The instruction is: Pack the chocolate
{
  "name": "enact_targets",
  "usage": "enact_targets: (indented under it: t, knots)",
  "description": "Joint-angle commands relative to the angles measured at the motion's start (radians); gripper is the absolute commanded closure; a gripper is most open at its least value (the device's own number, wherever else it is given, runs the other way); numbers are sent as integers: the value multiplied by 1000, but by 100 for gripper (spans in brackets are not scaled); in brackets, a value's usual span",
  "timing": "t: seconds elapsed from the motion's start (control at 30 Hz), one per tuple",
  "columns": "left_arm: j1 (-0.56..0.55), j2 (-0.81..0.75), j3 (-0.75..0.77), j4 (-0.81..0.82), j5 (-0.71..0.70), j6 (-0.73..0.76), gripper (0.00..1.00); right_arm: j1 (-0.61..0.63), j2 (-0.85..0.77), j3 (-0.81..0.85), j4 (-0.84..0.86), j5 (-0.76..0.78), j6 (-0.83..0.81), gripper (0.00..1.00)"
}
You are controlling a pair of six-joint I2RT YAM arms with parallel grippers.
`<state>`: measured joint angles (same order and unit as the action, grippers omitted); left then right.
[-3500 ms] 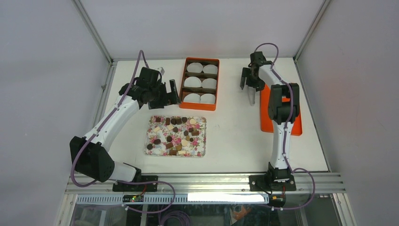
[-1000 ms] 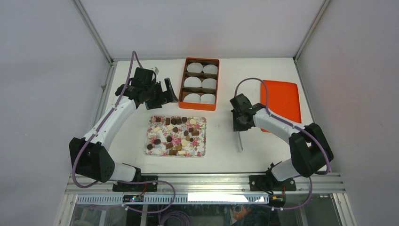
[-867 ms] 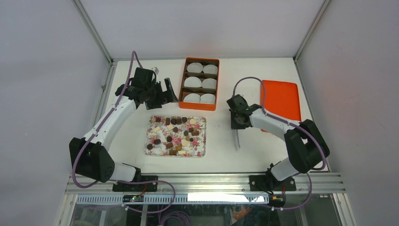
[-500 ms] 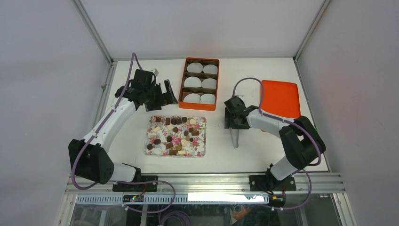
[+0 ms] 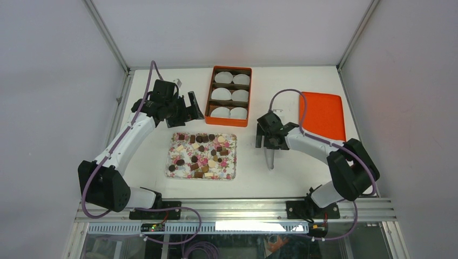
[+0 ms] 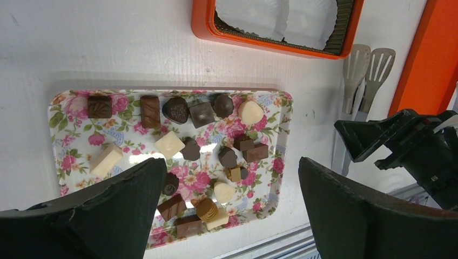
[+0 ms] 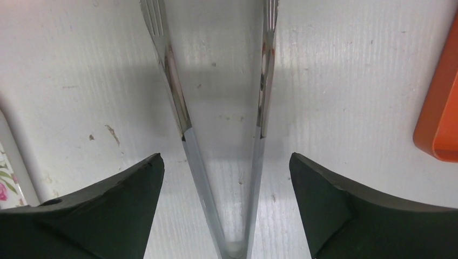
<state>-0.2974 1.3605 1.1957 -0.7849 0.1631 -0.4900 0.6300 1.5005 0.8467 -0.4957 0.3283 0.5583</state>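
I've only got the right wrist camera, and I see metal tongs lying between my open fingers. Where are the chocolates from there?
Observer: The chocolates lie on a floral tray to the left of the tongs, not touching them.
Operator: And where do they get packed?
Observer: An orange box beyond the tray holds six white paper cups; I see no chocolate in any of them.
Operator: What about the other arm?
Observer: The left end effector is open with nothing between its fingers, near the box's left side.
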Motion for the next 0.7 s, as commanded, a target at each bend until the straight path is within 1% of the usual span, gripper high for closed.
enact_targets:
  t: [0.0,0.17,0.37,0.43,0.57,0.67]
  knots:
    - [0,-40,0,34,5,-10,1,43,-71,-26,23,83,54,9]
    - [0,-50,-11,33,0,-7,1,67,-59,-23,23,123,6,8]
    - [0,-60,-23,33,-9,-7,1,66,-26,1,-7,77,27,8]
    - [0,-65,-27,33,-13,-7,1,66,-21,-20,31,62,30,9]
    - [0,-70,-30,35,-17,-2,1,66,5,-36,59,50,42,14]
    - [0,-70,-31,34,-20,-3,1,66,31,-37,84,43,36,22]
